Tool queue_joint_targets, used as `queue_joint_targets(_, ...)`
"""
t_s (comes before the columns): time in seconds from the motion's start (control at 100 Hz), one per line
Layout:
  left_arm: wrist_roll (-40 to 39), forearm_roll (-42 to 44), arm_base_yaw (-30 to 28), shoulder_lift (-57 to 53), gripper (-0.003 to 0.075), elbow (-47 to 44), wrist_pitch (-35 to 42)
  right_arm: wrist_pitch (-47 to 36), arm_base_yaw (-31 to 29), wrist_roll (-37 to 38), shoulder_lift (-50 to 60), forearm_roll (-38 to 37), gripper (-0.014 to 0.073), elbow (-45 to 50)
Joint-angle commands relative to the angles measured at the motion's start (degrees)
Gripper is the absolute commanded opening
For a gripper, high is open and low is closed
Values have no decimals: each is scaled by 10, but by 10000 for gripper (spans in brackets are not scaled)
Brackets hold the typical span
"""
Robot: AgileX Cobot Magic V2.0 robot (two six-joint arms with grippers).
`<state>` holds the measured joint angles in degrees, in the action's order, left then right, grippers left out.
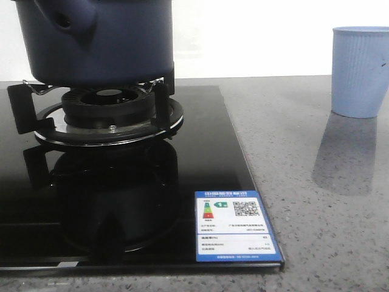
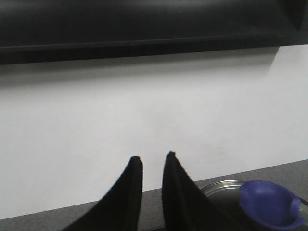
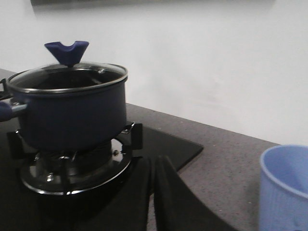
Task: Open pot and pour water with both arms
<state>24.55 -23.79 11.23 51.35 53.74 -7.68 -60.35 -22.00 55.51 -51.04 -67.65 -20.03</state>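
Note:
The dark navy pot (image 1: 103,42) stands on the gas burner (image 1: 109,112), its stubby handle with a hole (image 1: 76,21) pointing toward me. In the right wrist view the pot (image 3: 72,115) carries a glass lid (image 3: 67,77) with a blue knob (image 3: 67,50). The left wrist view shows the lid rim (image 2: 224,185) and knob (image 2: 269,204) close beside my left gripper (image 2: 153,157), whose fingers stand slightly apart and empty. My right gripper (image 3: 154,161) is shut and empty, low over the hob edge, between pot and cup. Neither gripper shows in the front view.
A pale blue ribbed cup (image 1: 360,70) stands on the grey counter (image 1: 316,182) to the right; it also shows in the right wrist view (image 3: 286,187). The black glass hob (image 1: 134,194) has a label (image 1: 234,226) at its front corner. A white wall is behind.

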Motion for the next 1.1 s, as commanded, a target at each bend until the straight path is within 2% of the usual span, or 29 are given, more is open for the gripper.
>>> queue_joint_targets(0.0,-3,0,-5,-20,-16,11,32,124,19,118,25,20,-50,-63)
queue_joint_targets(0.04,-3,0,-5,-27,-16,4,37,200,33,171,29,-8,-50,-85)
queue_joint_targets(0.11,-3,0,-5,-38,-16,-9,44,272,60,243,31,-80,-50,-130)
queue_joint_targets(0.18,-3,0,-5,-50,-16,-25,47,284,85,272,31,-124,-50,-166)
queue_joint_targets(0.34,-3,-15,-5,-92,-16,-76,65,296,120,339,44,-159,-50,-199)
queue_joint_targets(0.45,-3,-29,-5,-141,-16,-133,104,305,123,410,78,-260,-50,-186)
queue_joint_targets(0.53,-3,-32,-5,-178,-16,-175,108,317,123,430,113,-312,-50,-165)
queue_joint_targets(0.82,-3,-83,-5,-336,-16,-331,107,361,123,430,268,-314,-50,-19)
queue_joint_targets(1.09,-3,-88,-5,-402,-16,-385,99,351,123,430,323,-315,-50,42)
